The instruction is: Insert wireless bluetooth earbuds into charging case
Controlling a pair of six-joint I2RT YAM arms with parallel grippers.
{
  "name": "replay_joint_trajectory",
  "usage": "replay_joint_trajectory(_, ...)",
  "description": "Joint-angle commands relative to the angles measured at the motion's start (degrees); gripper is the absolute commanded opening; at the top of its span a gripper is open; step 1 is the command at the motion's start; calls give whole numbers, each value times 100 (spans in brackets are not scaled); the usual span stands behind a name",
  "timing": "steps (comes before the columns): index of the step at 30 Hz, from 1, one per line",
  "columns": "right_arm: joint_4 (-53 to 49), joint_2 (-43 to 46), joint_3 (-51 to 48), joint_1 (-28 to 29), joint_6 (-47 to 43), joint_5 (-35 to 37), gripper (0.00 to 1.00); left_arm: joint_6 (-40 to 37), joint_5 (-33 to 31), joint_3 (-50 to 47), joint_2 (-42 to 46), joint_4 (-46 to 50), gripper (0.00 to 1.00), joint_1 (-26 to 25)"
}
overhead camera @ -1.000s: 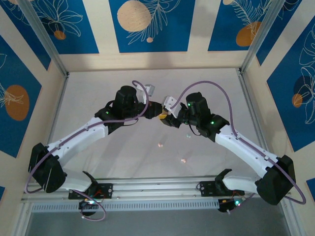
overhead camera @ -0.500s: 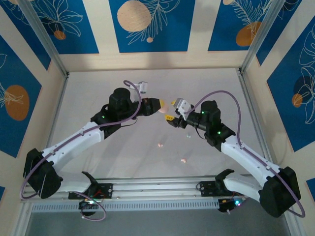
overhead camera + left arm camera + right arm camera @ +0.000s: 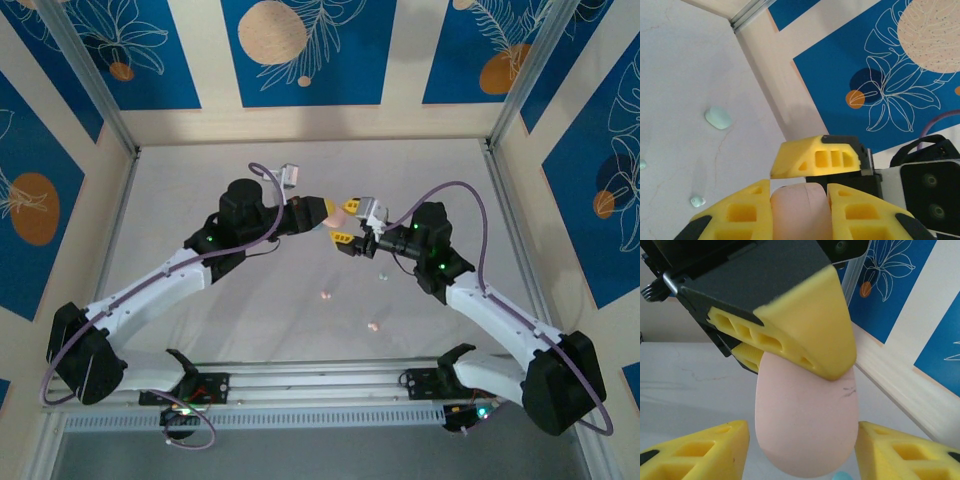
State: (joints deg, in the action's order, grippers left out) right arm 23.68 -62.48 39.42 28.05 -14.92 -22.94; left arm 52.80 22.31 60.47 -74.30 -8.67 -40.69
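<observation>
**A:** At the left wrist, what sits in the jaws?

**B:** The left gripper (image 3: 799, 187) is clamped on the pink case (image 3: 800, 215), which pokes out past its fingertips. One yellow finger (image 3: 816, 157) of the right arm sits just above it.

**A:** And beyond?

**B:** On the table (image 3: 680, 60) a teal case (image 3: 718, 118) lies flat, well apart. Two earbuds (image 3: 697, 201) lie nearer, too small to tell which way they point.

**A:** From the right wrist?

**B:** The right gripper (image 3: 802, 427) stands open, one finger on either side of the pink case. Its long axis runs up the frame, rounded end low. A left finger (image 3: 805, 330) covers its top.

**A:** From above?

**B:** The two grippers meet nose to nose over mid-table. Three earbuds (image 3: 325, 294) lie loose on the table, nearer the bases.
</observation>
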Motion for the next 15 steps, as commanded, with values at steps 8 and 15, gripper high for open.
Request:
replay_joint_trajectory(8, 474, 37, 130, -73, 235, -159, 58, 81, 107, 13, 128, -206, 4, -39)
replay_joint_trajectory(15, 418, 130, 99, -98, 224, -159, 57, 68, 88, 18, 122, -192, 4, -36)
